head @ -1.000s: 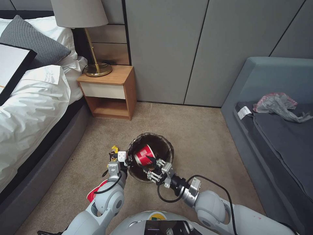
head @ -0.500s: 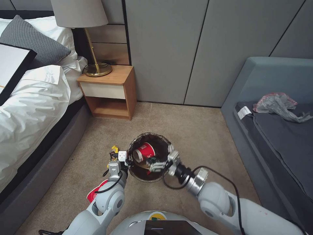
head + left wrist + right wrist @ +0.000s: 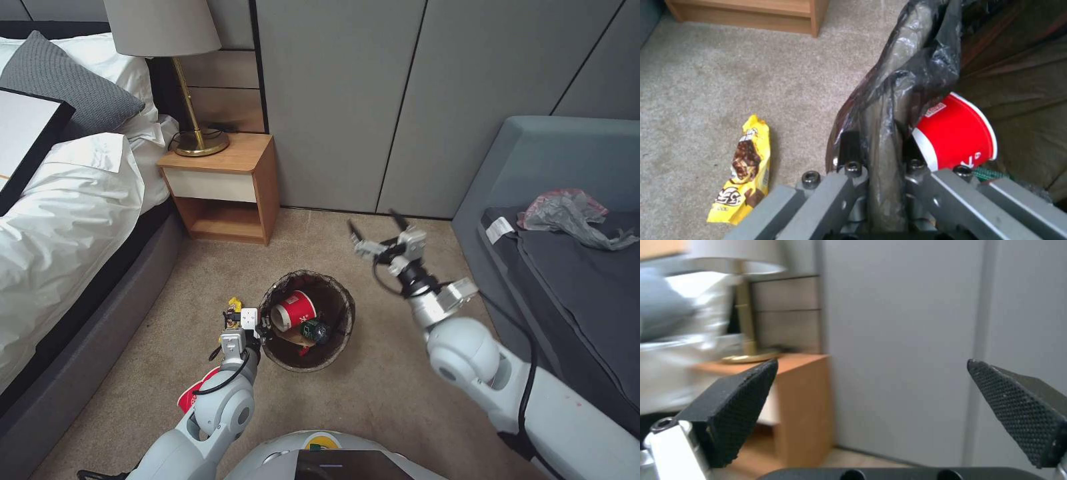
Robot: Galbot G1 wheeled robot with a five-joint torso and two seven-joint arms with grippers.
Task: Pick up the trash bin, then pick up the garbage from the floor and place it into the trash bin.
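While the bin (image 3: 308, 321) stands on the carpet (image 3: 400, 373) between the bed (image 3: 60, 267) and the sofa (image 3: 567, 267), its near-left rim is clamped by the left gripper (image 3: 261, 328), the jaws being closed on the rim and the dark liner (image 3: 902, 83) folded over it. Open carpet is left on every side of the bin: toward the nightstand (image 3: 223, 190), toward the wall panels (image 3: 400, 100) and toward the sofa's edge.

Inside the bin a red cup (image 3: 293, 311) with a white rim band is seen lying on its side, and beside it a small green-labelled bottle (image 3: 315, 331). White lettering is carried by the cup, but it cannot be read.

A yellow wrapper (image 3: 743, 173) is seen flat on the carpet just beside the bin, on the bed side; a chocolate bar is pictured on it, and its print cannot be made out. A second red-and-white cup (image 3: 195, 395) is partly hidden under the left arm, nearer the robot.

The right gripper (image 3: 380, 232) is held in the air beyond the bin, toward the wall and well apart from it. Its fingers (image 3: 735, 406) are spread wide, with nothing between them, and are pointed at the panels near the nightstand's corner.
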